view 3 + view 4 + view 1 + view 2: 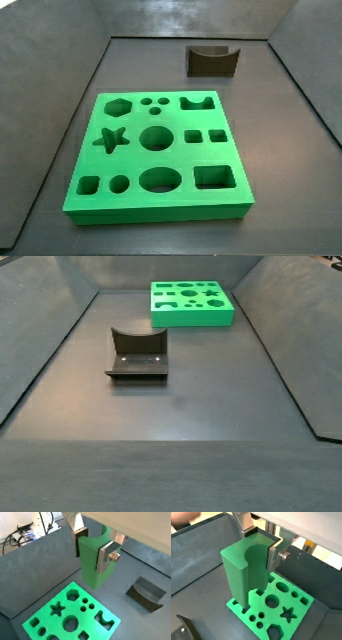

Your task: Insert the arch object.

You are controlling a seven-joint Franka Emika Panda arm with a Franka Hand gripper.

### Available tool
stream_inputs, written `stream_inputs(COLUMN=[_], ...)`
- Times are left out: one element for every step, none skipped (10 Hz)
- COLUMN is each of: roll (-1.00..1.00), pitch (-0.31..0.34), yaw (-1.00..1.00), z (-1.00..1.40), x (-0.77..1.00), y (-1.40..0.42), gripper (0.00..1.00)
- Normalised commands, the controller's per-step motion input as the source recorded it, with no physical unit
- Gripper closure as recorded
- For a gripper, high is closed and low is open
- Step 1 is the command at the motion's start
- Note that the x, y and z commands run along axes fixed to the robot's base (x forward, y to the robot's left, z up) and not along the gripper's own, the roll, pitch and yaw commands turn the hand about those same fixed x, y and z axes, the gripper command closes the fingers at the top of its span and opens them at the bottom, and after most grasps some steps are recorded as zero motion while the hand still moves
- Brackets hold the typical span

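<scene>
gripper (93, 552) hangs high over the floor, out of both side views. its silver plates are pinching a tall green block (90, 571) with a rounded groove down one face, and the pads look to be touching it on both sides. the arch object (211, 60) is held: it is that green block. a dark holder sits on the dark floor (201, 406) well apart from the green board (160, 206), notch facing up, standing free with nothing touching it. step in hand looks like the carry after the pick, with nothing inserted yet and the arch cutout (201, 101) at the board's corner empty. next move probably calls for keeping the grip, bringing the arch over its cutout, turning it to match, then lowering it in. the arch is green, round-edged, with a smooth half-round notch. the board is glossy bright green plastic, a flat slab with star, hexagon, round and square holes. the floor is dull grey with a slight sheen. fit looks tight, so a slight twist could jam it.
</scene>
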Motion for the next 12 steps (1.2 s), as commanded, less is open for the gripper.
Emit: stream_inputs(roll=[0.00, 0.00, 0.07, 0.10, 0.13, 0.18, 0.14, 0.12, 0.08, 0.00, 0.00, -0.08], pitch=[0.000, 0.014, -0.016, 0.000, 0.000, 0.000, 0.000, 0.000, 0.000, 0.000, 0.000, 0.000], yaw=[-0.02, -0.07, -0.55, -0.93, -0.93, -0.87, -0.85, -0.87, -0.90, -0.97, -1.00, -0.96], z=[0.00, 0.00, -0.39, -0.54, -0.56, -0.60, -0.63, -0.64, -0.70, -0.67, -0.52, -0.46], x=[0.07, 0.08, 0.00, 0.03, 0.15, 0.25, 0.29, 0.27, 0.19, 0.03, 0.00, -0.02], y=[0.00, 0.03, 0.00, 0.04, 0.00, 0.00, 0.00, 0.01, 0.04, 0.07, 0.00, 0.00], gripper=[1.00, 1.00, 1.00, 1.00, 1.00, 1.00, 1.00, 1.00, 1.00, 1.00, 1.00, 1.00])
